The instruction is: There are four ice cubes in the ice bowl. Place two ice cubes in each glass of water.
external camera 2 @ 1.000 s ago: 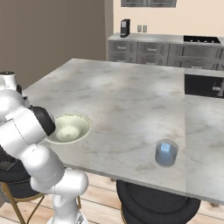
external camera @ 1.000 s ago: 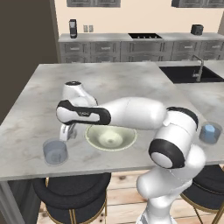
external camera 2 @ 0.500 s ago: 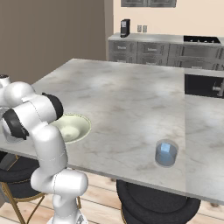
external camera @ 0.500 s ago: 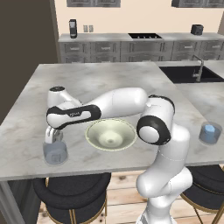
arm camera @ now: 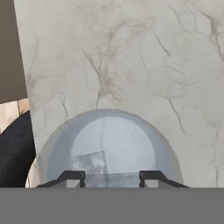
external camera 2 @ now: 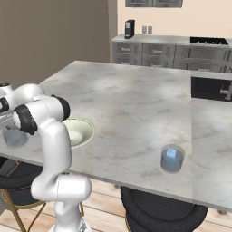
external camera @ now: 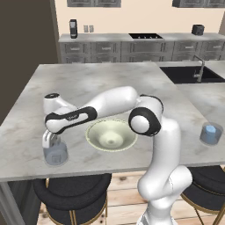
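My gripper (arm camera: 111, 177) hangs straight above the left glass of water (external camera: 56, 154), shut on a small translucent ice cube (arm camera: 113, 180) held between its tips. Inside that glass, another ice cube (arm camera: 89, 161) lies under the left fingertip. From the left base view the gripper (external camera: 50, 145) sits just over the glass rim near the counter's front edge. The ice bowl (external camera: 110, 135) stands to the right of it and its hollow looks bare. Far right, the second glass of water (external camera: 211, 134) holds light blue ice (external camera: 211, 130). The right base view shows both glasses (external camera 2: 13, 136) (external camera 2: 172, 158) and the bowl rim (external camera 2: 84, 131).
The left glass stands close to the marble island's front-left corner (external camera: 13, 173). Black stools (external camera: 72, 200) sit below the front edge. A sink (external camera: 193, 74) is set in the far right of the counter. My arm (external camera: 110, 103) spans above the bowl.
The arm has swung left from beside the bowl to above the left glass and come lower. The gripper stayed shut.
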